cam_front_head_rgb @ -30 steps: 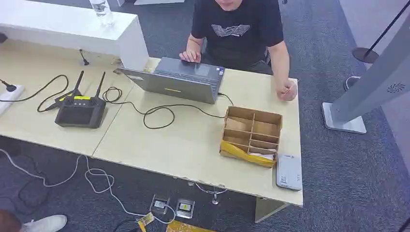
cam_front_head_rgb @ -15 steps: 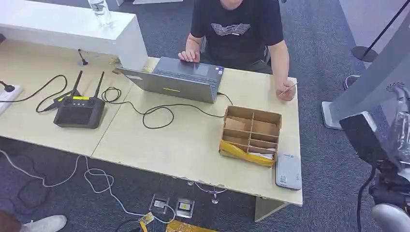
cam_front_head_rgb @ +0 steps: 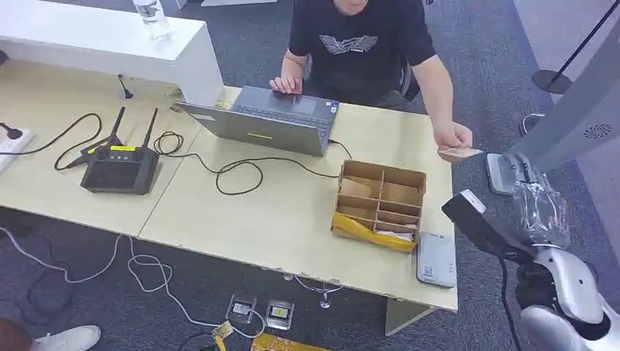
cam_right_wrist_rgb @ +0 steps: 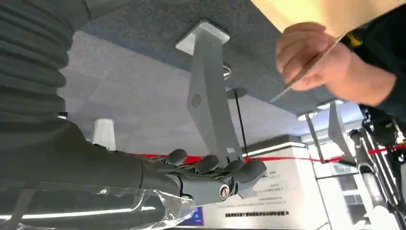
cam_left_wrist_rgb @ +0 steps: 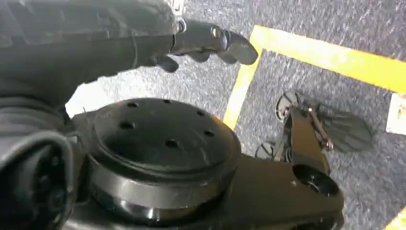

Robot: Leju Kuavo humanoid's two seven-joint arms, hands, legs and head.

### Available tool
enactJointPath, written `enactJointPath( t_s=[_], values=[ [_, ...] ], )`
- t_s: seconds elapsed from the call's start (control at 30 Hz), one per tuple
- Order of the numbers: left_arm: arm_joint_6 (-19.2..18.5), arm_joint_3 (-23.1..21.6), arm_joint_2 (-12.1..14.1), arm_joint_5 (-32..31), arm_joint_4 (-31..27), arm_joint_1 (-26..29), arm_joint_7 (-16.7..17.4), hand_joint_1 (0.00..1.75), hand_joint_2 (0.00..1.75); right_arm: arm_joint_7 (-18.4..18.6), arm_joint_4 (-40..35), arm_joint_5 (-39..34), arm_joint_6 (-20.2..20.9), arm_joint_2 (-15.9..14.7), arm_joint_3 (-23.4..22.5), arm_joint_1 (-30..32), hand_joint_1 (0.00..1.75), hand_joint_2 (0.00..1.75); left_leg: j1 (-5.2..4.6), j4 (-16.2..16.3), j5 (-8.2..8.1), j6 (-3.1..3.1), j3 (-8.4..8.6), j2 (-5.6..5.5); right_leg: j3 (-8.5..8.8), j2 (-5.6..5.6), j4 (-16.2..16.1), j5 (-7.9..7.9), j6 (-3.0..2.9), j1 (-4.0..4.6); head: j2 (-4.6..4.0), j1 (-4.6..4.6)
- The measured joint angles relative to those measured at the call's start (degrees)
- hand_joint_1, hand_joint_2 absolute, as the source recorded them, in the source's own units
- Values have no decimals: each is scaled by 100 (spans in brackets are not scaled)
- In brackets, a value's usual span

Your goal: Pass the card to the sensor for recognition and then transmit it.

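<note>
Reaching toward the person's hand [cam_front_head_rgb: 453, 137], the right hand [cam_right_wrist_rgb: 210, 175] is empty, fingers loosely spread, near the offered card [cam_front_head_rgb: 459, 153]; taking, scanning on the sensor [cam_front_head_rgb: 436, 259] and handing on remain.

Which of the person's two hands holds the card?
The hand stretched past the table's right end, toward the robot's right arm, pinches the card; the other hand rests on the laptop.

Grey laptop [cam_front_head_rgb: 272, 121] open on the beige table [cam_front_head_rgb: 278, 212], black cable [cam_front_head_rgb: 237, 167] looping from it. Black two-antenna controller [cam_front_head_rgb: 121, 165] further left. Cardboard divider box [cam_front_head_rgb: 380, 205] near table's right end. Water bottle [cam_front_head_rgb: 153, 16] on white counter [cam_front_head_rgb: 110, 44].
</note>
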Motion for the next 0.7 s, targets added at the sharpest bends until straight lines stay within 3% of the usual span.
enactJointPath(
  t_s=[0.53, 0.57, 0.6, 0.7],
  values=[
    [-68, -52, 31, -48, 0, 0, 44, 0, 0, 37, 391, 166, -208, 188, 503, -83, 0, 175, 0, 0, 0, 0, 1, 1, 0, 1, 0, 0, 0, 0, 0, -2],
    [-70, -55, 33, -48, 0, 0, 44, 0, 0, 37, 411, 177, -210, 201, 527, -88, 157, 175, 0, 0, 0, 0, 1, 1, 0, 2, 0, 0, 0, 0, 0, 0],
    [-70, -55, 35, -48, 0, 0, 44, 0, 0, 37, 428, 181, -210, 210, 549, -92, 175, 175, 0, 0, 0, 0, 1, 1, 0, 2, 0, 0, 0, 0, 0, 0],
    [-76, -124, 35, -48, 0, 0, 42, 0, 0, 33, 509, 238, -227, 252, 614, -123, 175, 175, 0, 0, 0, 0, 1, 1, -1, 2, 0, 0, 0, 0, 0, -2]
  ],
)
